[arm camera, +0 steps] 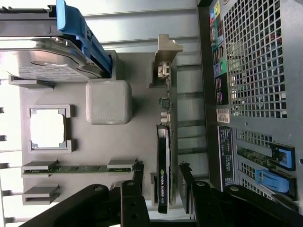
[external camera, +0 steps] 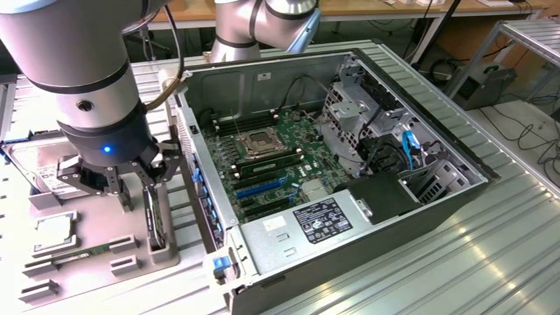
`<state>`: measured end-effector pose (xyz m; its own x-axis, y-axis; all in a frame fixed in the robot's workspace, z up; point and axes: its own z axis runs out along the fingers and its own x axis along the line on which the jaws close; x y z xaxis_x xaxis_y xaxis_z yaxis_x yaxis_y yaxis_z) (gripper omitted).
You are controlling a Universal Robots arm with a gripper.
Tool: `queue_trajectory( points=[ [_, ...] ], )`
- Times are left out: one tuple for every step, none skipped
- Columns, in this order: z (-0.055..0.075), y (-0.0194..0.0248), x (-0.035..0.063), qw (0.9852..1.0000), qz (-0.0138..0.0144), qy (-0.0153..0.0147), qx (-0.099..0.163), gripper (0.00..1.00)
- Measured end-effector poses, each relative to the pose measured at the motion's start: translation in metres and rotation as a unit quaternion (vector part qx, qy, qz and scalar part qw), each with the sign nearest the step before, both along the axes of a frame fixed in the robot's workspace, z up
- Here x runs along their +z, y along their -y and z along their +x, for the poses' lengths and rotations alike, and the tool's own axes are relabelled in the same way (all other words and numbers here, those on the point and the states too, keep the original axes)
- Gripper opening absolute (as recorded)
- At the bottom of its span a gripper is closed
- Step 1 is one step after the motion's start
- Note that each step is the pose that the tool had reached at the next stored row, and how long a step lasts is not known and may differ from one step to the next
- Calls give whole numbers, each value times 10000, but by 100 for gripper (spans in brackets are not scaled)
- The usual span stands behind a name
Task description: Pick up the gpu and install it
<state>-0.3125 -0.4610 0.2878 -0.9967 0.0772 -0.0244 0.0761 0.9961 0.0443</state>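
An open computer case point(external camera: 236, 82) lies on its side on a ribbed metal table point(external camera: 473, 262); inside it a green motherboard point(external camera: 280, 167) carries a square CPU socket point(external camera: 262, 142), with a labelled power supply point(external camera: 306, 226) beside the board and a metal drive cage point(external camera: 350, 108) to the exterior view's right; on the exterior view's left of the case sits a grey fixture tray point(external camera: 88, 285), holding a hard drive point(external camera: 35, 177), a processor chip point(external camera: 54, 234) and a narrow memory stick point(external camera: 83, 254).

Bright, even overhead light fills the exterior view, and the ribbed metal counter point(external camera: 490, 249) carries broad white glare streaks. The computer case point(external camera: 262, 85) interior lies in soft shade. In the wrist view the processor point(arm camera: 47, 128) is washed out white, and the black jaws are nearly silhouettes.
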Motion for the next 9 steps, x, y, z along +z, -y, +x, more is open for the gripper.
queue_trajectory(
  points=[
    [0,0,-22,10000,0,0,0,42],
    [0,0,-33,10000,0,0,0,42],
    [0,0,-39,10000,0,0,0,42],
    [0,0,-46,10000,1,1,0,42],
    [0,0,-51,10000,0,0,0,42],
    [0,0,-57,10000,0,0,0,42],
    [0,0,-63,10000,0,0,0,42],
    [0,0,-69,10000,0,0,0,42],
    [0,0,-76,10000,0,0,0,42]
  ],
)
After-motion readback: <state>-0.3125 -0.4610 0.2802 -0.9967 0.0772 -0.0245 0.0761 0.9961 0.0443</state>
